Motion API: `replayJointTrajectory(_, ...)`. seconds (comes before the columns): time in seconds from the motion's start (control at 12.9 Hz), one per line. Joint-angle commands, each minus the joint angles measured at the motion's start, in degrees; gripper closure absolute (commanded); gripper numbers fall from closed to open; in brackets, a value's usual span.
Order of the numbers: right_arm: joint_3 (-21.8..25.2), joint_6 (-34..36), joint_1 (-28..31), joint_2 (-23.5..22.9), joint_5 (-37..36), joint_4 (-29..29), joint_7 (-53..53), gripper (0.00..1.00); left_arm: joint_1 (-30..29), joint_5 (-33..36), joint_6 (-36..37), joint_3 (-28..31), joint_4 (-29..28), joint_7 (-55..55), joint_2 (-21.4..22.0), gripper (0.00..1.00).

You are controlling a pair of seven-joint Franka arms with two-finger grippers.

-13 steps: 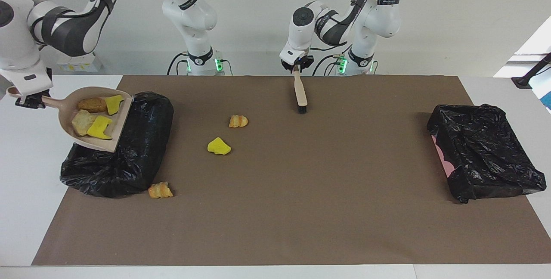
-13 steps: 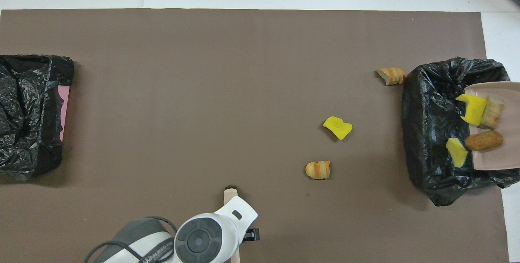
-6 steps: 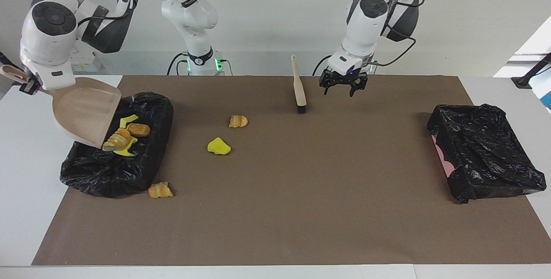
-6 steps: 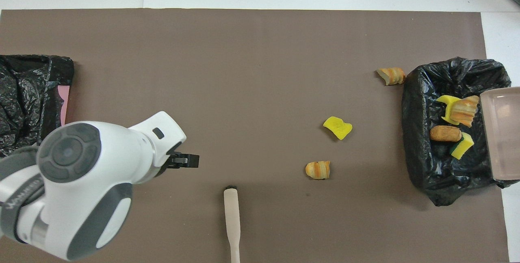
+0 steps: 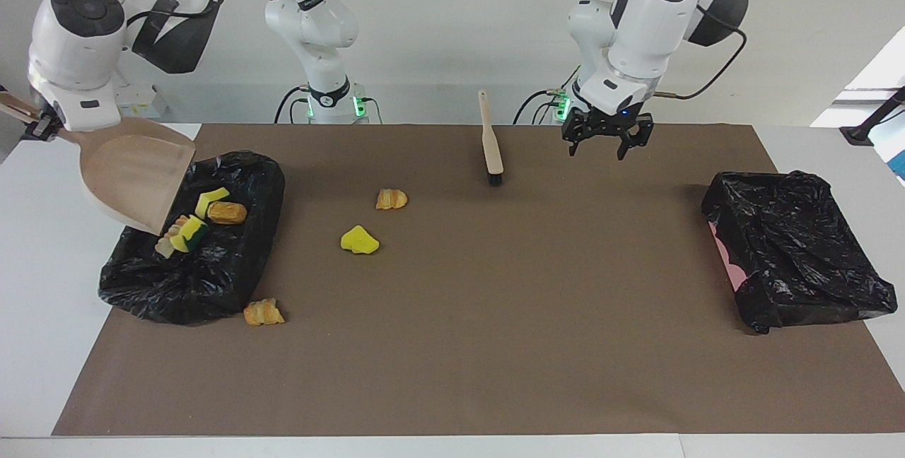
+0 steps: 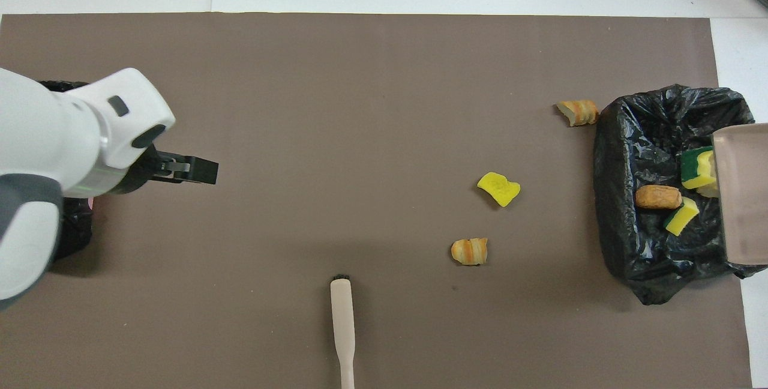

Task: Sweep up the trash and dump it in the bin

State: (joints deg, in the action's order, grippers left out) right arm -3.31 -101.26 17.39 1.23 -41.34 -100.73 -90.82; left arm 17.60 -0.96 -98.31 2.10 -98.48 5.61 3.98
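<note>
Right gripper [image 5: 39, 126] grips the tipped dustpan [image 5: 134, 179] over the bin [image 5: 233, 260]; four trash pieces [image 5: 226, 213] inside, three [image 5: 359, 240] still on the desk. Left gripper [image 5: 606, 143] hangs empty, fingers spread. Brush [image 5: 491, 143] lies unattended, so those strays risk staying unswept.

Mat [image 6: 360, 107]: brown, covers the table.
Bin [image 6: 624, 239]: black-bagged, at the right arm's end; holds a brown lump [image 6: 658, 197] and two yellow-green sponges [image 6: 681, 219].
Dustpan [image 6: 744, 197]: beige, tilted over the bin's edge.
Loose trash: yellow piece [image 6: 498, 188], striped piece [image 6: 470, 251], another striped piece [image 6: 577, 111] just beside the bin.
Brush [image 6: 342, 329]: lying on the mat, nearest the robots.
Left gripper [image 6: 201, 170]: above the mat, empty.
Second bin [image 6: 72, 239]: mostly hidden under the left arm.
</note>
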Motion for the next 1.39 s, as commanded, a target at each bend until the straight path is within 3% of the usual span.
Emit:
replayJointTrajectory(0.0,-0.5,1.1,-1.0,1.3,7.6,-1.0,-0.8,1.00,-4.3,1.2,6.7,-0.5,6.9,-6.5,-1.2,0.00)
replayJointTrajectory(0.39,-0.5,3.1,-6.8,2.1,17.4,-2.8,6.6,1.00,-11.4,1.0,13.6,-0.3,12.3,-18.1,-1.3,0.00)
replayJointTrajectory(0.93,-0.5,3.1,-17.6,1.1,27.1,-5.9,26.5,1.00,-12.8,1.0,13.5,0.0,11.5,-18.0,-0.2,0.00)
replayJointTrajectory(1.16,-0.5,2.2,-20.5,-0.9,34.5,-7.7,38.8,1.00,-13.3,1.0,13.4,0.1,11.4,-17.9,-0.2,0.00)
replayJointTrajectory(1.31,-0.5,1.5,-23.8,-2.8,35.7,-7.8,47.5,1.00,-13.2,1.0,13.1,0.1,11.5,-17.7,-0.3,0.00)
